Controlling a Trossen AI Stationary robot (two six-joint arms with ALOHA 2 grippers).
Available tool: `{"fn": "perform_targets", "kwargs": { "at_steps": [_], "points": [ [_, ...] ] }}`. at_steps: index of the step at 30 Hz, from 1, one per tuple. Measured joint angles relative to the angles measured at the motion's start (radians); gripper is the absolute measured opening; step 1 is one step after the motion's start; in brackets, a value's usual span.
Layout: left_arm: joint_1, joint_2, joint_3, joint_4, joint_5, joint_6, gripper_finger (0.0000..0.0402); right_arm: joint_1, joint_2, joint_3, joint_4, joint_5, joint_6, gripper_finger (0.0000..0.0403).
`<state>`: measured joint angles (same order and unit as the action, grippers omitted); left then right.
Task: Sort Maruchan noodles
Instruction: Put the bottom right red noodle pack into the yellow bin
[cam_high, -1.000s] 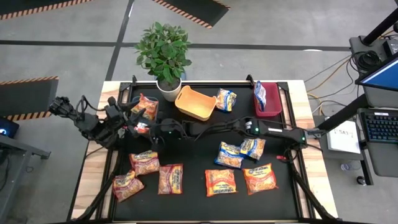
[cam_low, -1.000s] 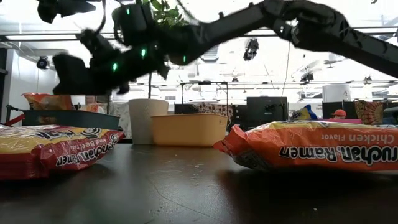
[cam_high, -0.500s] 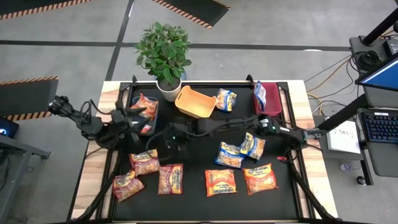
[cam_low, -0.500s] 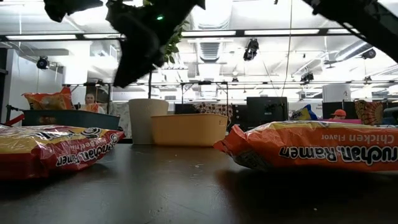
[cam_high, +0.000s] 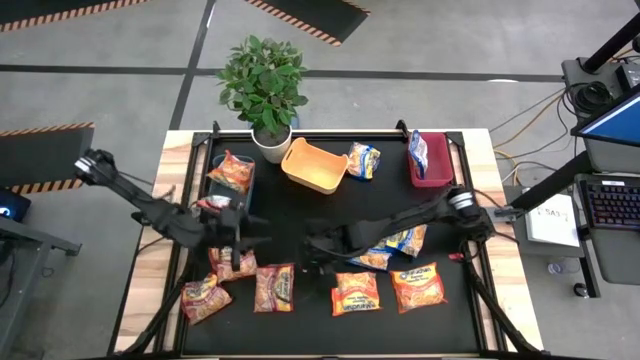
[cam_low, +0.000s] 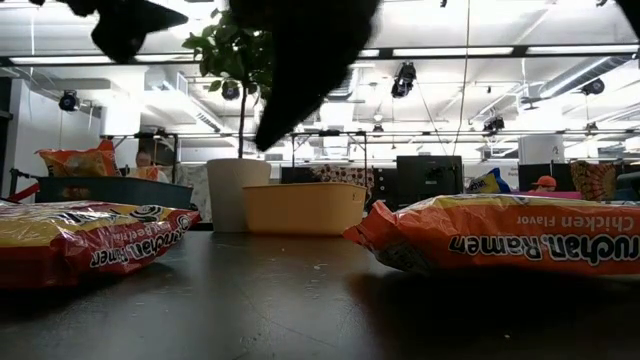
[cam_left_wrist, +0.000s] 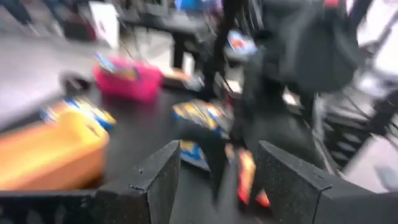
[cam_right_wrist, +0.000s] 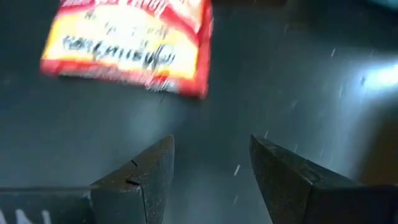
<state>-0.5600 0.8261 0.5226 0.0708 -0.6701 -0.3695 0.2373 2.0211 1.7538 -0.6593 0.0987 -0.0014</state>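
Black-topped bench (cam_high: 300, 320) with pale wooden edges, carrying scattered flat crinkly plastic ramen packets. Landmark: shallow orange plastic bin (cam_high: 313, 165), near the bench's far edge, just right of a leafy green plant in a white pot (cam_high: 265, 92).

Left of the orange bin, left of the pot: dark teal plastic bin (cam_high: 247, 178) with an orange packet (cam_high: 229, 170) inside. Right of the orange bin, just beside it: blue-and-yellow packet (cam_high: 363, 160) on the bench. Farther right: pinkish-red plastic bin (cam_high: 430, 170) holding another blue-and-yellow packet (cam_high: 418, 152).

In front of the orange bin, along the near side: row of orange and pinkish-red packets (cam_high: 274, 288), and to the right two orange ones (cam_high: 355, 293) and (cam_high: 417, 287). Above those, partly under the right arm, two blue-and-yellow packets (cam_high: 405, 240).

Left hand (cam_high: 243, 238) in front and to the left of the orange bin, above a pinkish-red packet; fingers (cam_left_wrist: 158, 180) apart, nothing between them in the wrist view. Right hand (cam_high: 312, 245) directly in front of the orange bin, over bare black bench; fingers (cam_right_wrist: 149, 174) likewise apart and empty, with a red-and-yellow packet (cam_right_wrist: 134, 43) lying ahead on the surface.
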Motion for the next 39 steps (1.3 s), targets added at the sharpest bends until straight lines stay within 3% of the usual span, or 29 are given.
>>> {"fn": "perform_targets", "kwargs": {
  "at_steps": [5,9,13,18,24,26,29,31,33,36,39],
  "points": [
    [-0.044,0.188,0.034,-0.006,0.163,-0.186,0.0194,0.049,-0.159,-0.200,0.062,0.006,0.094,0.0199],
    [-0.086,0.357,0.086,-0.069,0.385,-0.298,0.0194,0.080,-0.279,-0.318,0.108,0.006,0.140,0.0199],
    [-0.141,0.543,0.153,-0.142,0.428,-0.333,0.0190,0.099,-0.359,-0.397,0.166,0.007,0.183,0.0199],
    [-0.152,0.731,0.254,-0.169,0.427,-0.355,0.0179,0.122,-0.415,-0.460,0.222,0.007,0.204,0.0199],
    [-0.135,0.890,0.401,-0.372,0.388,-0.354,0.0156,0.154,-0.425,-0.467,0.226,0.010,0.226,0.0199],
    [-0.113,0.917,0.456,-0.488,0.268,-0.347,0.0148,0.168,-0.420,-0.467,0.231,0.009,0.226,0.0199],
    [-0.088,0.911,0.550,-0.606,-0.048,-0.313,0.0138,0.184,-0.416,-0.470,0.232,0.020,0.230,0.0199],
    [-0.086,0.878,0.606,-0.648,-0.175,-0.285,0.0131,0.190,-0.411,-0.480,0.271,0.061,0.253,0.0199],
    [-0.095,0.855,0.637,-0.680,-0.136,-0.228,0.0126,0.196,-0.409,-0.505,0.308,0.112,0.297,0.0199],
    [-0.129,0.827,0.626,-0.693,0.005,-0.179,0.0117,0.197,-0.395,-0.561,0.400,0.141,0.332,0.0199],
    [-0.172,0.817,0.589,-0.686,0.026,-0.184,0.0107,0.183,-0.380,-0.640,0.521,0.138,0.344,0.0199]
  ]
}}
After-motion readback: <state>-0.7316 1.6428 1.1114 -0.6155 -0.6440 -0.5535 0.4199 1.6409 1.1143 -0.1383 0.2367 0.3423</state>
